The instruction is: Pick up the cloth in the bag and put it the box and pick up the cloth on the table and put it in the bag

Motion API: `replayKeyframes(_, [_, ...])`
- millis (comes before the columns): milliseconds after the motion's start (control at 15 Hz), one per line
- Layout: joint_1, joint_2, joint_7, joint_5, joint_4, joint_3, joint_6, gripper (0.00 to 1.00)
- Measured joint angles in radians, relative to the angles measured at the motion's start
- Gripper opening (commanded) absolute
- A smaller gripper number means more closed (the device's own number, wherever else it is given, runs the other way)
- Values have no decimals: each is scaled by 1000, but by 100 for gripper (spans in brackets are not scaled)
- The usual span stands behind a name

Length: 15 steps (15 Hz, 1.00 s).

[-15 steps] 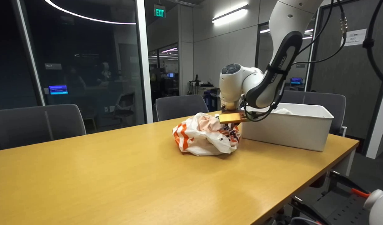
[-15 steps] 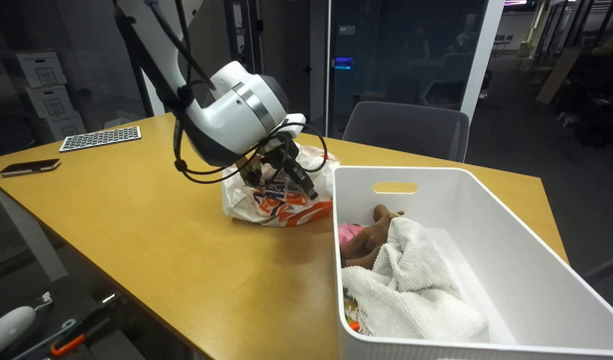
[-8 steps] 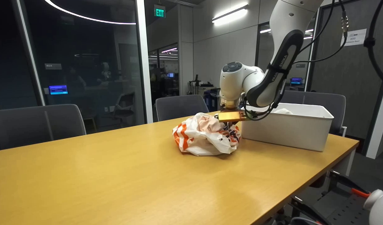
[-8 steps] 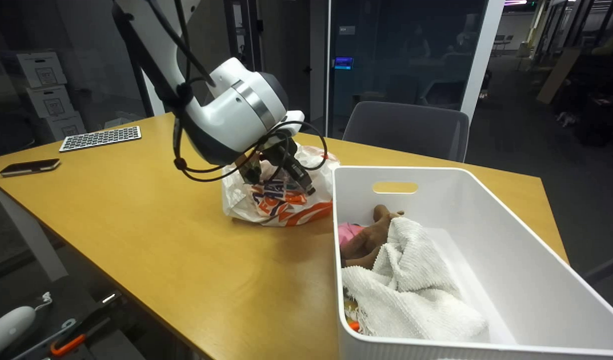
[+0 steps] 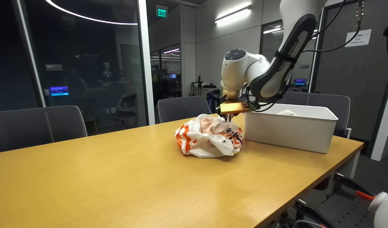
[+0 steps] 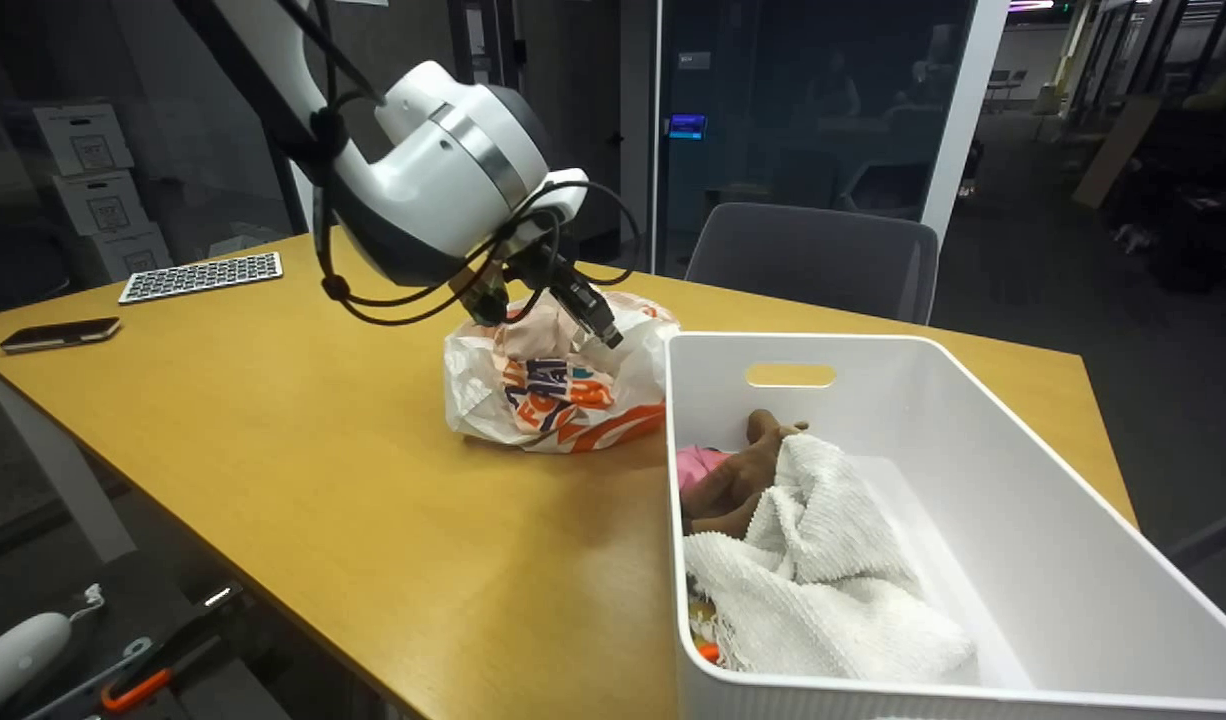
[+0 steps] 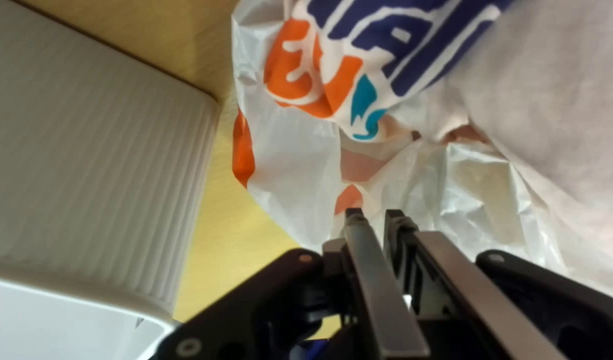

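Two containers on the table [image 5: 111, 177], just beside each other, strip of wood between: bag [image 5: 200, 146] and box [image 5: 289, 134]. Bag: pale pink cloth [image 5: 210, 125] bunched in its mouth. Box: white cloth [image 6: 853, 610] crumpled inside, along with a brown item [image 6: 741, 480] and a pink item [image 6: 695, 466], can't identify either. Gripper [image 7: 375, 215] is over the bag, nearly closed, slim gap between fingertips; contact with the bag unclear.
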Motion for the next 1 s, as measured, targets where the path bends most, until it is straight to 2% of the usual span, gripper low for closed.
replayKeyframes(267, [-1,18,-36,40,-29,1,-31,66])
replayKeyframes(533, [0,60,-45,-26,-10,-8,-31,100])
replayKeyframes(733, [1,91,-44,-107,29,-25,-34,100])
replayKeyframes(1000, [-4,140,-44,-119,62,-39,-33,100])
